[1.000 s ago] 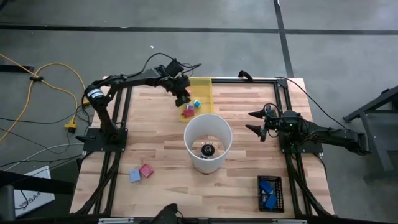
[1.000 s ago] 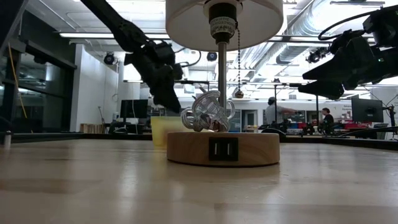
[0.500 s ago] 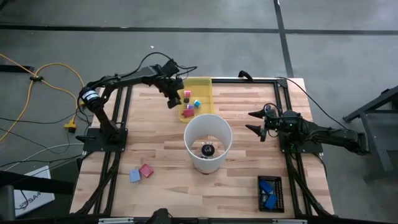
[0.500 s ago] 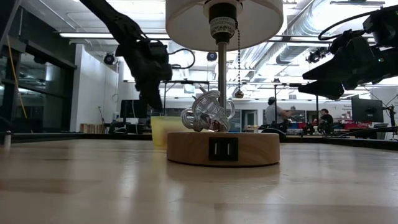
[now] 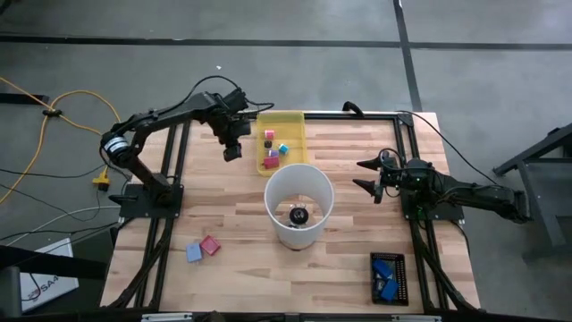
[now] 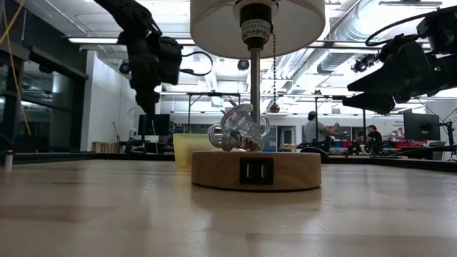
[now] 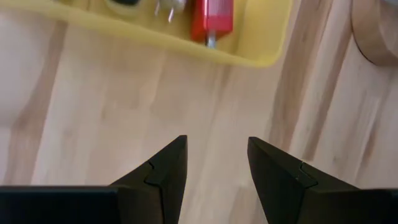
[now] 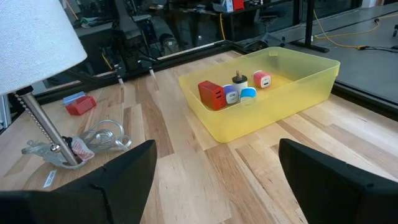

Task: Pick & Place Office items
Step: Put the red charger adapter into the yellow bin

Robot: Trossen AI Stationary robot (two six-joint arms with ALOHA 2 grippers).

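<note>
A lamp point(image 5: 298, 204) stands at the middle of the surface point(image 5: 241, 224). A tray point(image 5: 293, 126) lies at its 11 o'clock, at the far edge, with several small office items point(image 5: 274, 150) in it. Two more items point(image 5: 203, 248) lie at the lamp's 8 o'clock. A holder point(image 5: 388, 277) with two bigger pieces sits at its 4 o'clock.

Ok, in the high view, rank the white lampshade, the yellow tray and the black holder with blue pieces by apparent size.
1. White lampshade, though it stands nearer the overhead camera.
2. Yellow tray.
3. Black holder.
</note>
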